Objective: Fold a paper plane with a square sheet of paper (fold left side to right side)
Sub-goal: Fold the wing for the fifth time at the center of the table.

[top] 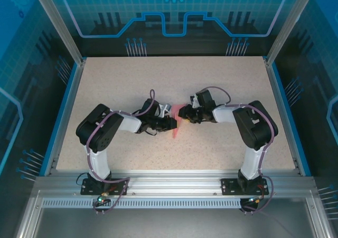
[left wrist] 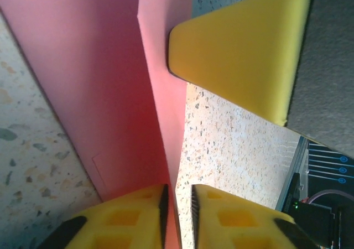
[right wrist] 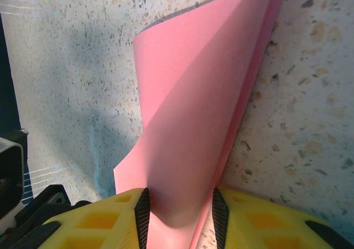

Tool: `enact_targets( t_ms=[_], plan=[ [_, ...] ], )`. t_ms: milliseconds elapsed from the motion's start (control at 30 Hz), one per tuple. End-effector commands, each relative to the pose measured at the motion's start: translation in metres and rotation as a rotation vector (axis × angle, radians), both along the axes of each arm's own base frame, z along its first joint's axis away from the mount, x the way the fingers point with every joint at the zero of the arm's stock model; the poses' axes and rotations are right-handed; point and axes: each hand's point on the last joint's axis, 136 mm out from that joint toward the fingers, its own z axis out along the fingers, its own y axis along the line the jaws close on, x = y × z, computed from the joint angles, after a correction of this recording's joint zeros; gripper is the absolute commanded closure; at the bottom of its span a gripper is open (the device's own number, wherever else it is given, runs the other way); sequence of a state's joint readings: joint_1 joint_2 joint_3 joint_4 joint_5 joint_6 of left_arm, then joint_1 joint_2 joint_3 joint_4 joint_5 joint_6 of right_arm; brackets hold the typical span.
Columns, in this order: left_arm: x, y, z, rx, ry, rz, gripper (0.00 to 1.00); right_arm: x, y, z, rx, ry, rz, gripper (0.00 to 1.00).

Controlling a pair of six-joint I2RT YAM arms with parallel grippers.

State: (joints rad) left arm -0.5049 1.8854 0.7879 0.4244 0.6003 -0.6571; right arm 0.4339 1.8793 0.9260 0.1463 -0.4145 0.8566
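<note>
From above, my left pincer and right pincer meet mid-table over the square sheet of paper, inside a blue-panelled enclosure. At the left wrist, the sheet's edge runs between my jaws. I cannot tell if they clamp it, and a loose side could slip and skew the crease. At the right wrist, I grasp the doubled, bowed sheet above speckled table; tugging might tear it.
</note>
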Motion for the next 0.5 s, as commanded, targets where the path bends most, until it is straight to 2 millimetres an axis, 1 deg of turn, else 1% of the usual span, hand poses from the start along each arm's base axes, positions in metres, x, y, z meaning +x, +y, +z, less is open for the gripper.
enact_targets(
  t_ms=[0, 100, 167, 267, 367, 467],
  plan=[
    [-0.003, 0.002, -0.001, -0.016, 0.016, -0.008, 0.74, -0.009, 0.0, -0.018, -0.045, 0.062, 0.004, 0.63],
    [-0.002, 0.004, 0.002, -0.016, 0.012, -0.007, 0.69, -0.012, -0.003, -0.023, -0.063, 0.08, 0.004, 0.63],
    [-0.002, 0.006, 0.008, -0.023, 0.005, -0.001, 0.66, -0.013, -0.004, -0.024, -0.067, 0.083, 0.004, 0.63],
    [0.001, 0.013, 0.016, -0.03, -0.004, 0.019, 0.58, -0.013, -0.004, -0.025, -0.068, 0.081, 0.008, 0.63],
    [0.006, 0.017, 0.026, -0.037, -0.014, 0.029, 0.49, -0.013, -0.004, -0.025, -0.069, 0.08, 0.011, 0.64],
    [0.014, 0.024, 0.028, -0.028, -0.005, 0.053, 0.46, -0.014, -0.005, -0.025, -0.072, 0.081, 0.011, 0.64]
  ],
)
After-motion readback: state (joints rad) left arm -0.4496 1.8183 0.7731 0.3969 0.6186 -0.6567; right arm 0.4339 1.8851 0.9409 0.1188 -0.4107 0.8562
